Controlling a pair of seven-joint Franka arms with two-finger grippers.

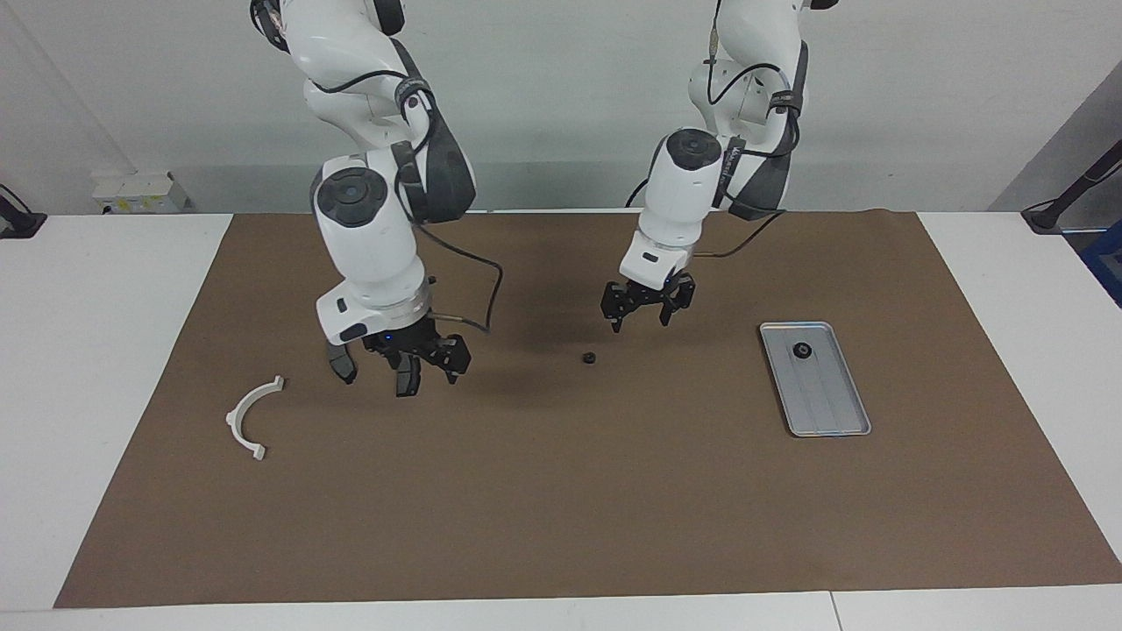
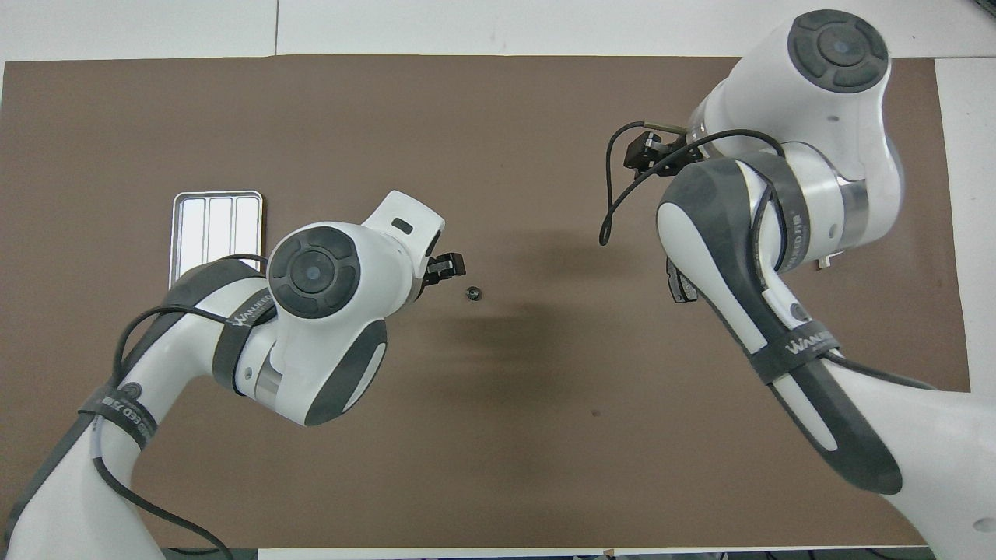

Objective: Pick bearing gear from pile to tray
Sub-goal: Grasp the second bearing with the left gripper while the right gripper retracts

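Over the brown mat, near the table's middle, the left gripper hangs with its fingertips apart and nothing between them. A small black bearing gear lies on the mat just beside it, a little nearer the robots, untouched; the overhead view shows the same gear just clear of the gripper's tip.

Right gripper is over the mat toward the right arm's end, jaws spread wide. A dark grey brake pad shows just beside its fingers; contact with the pad cannot be judged. White curved plastic arc lies on the mat farther out toward that end, well apart from the gear.

Silver-grey tray sits toward the left arm's end, flat on the mat. One black round piece already rests in it, in the part nearest the robots.
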